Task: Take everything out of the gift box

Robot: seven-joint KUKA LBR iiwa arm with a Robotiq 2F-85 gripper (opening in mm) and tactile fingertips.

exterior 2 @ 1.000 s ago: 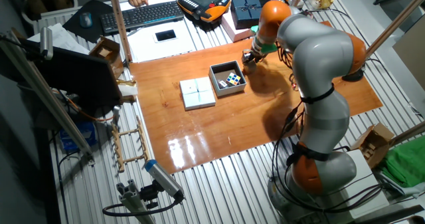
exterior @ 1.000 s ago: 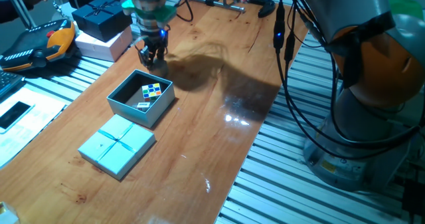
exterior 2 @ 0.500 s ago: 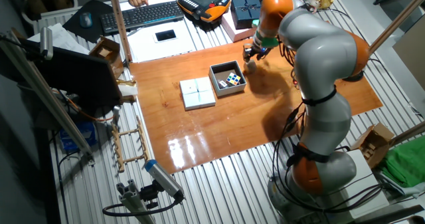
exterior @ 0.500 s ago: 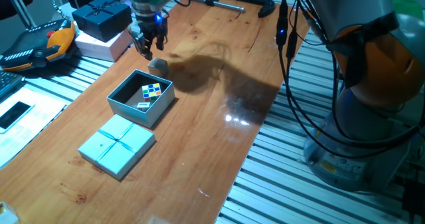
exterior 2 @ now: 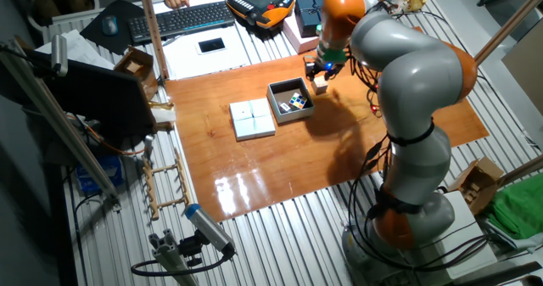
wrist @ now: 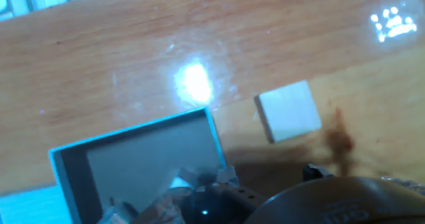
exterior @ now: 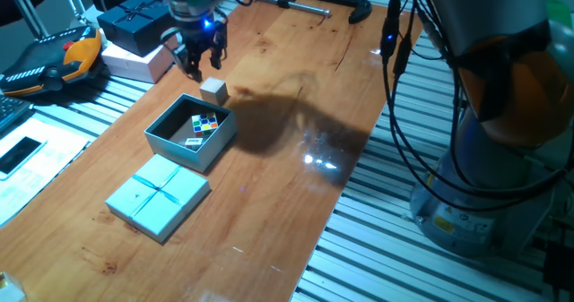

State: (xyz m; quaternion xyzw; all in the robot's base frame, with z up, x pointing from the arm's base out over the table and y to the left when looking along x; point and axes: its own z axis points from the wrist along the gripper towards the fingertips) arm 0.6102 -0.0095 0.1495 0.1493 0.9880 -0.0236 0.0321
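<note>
Nearest in one fixed view, the flat pale blue lid [exterior: 158, 194] with its ribbon cross is seen lying on the wooden worktop [exterior: 296, 96], just beside the open gift box [exterior: 190, 132] and not touching it as far as can be told. Beyond the lid, the gift box stands upright with its greyish inside showing; a multicoloured puzzle cube [exterior: 205, 123] and a small pale item [exterior: 193, 142] that is too small to identify are seen within it. Just past the far corner of the box, a pale tan block [exterior: 213, 90] rests on the worktop, outside the box and close to its rim. Above and slightly behind the block, the end effector [exterior: 200, 58] is held clear of the surface with its dark fingers spread apart and nothing between them. Farther back, at the worktop's edge, a dark navy box [exterior: 136, 22] is set on top of a pinkish-white box [exterior: 139, 62]. In the other fixed view the same order is shown: lid [exterior 2: 252, 119], gift box [exterior 2: 290, 100], block [exterior 2: 321, 81], with the end effector [exterior 2: 321, 66] over the block. In the hand view, the block [wrist: 289, 111] is seen lying flat on the wood just off the box's corner [wrist: 202, 117], apart from it, with part of the box's grey floor in sight.
</note>
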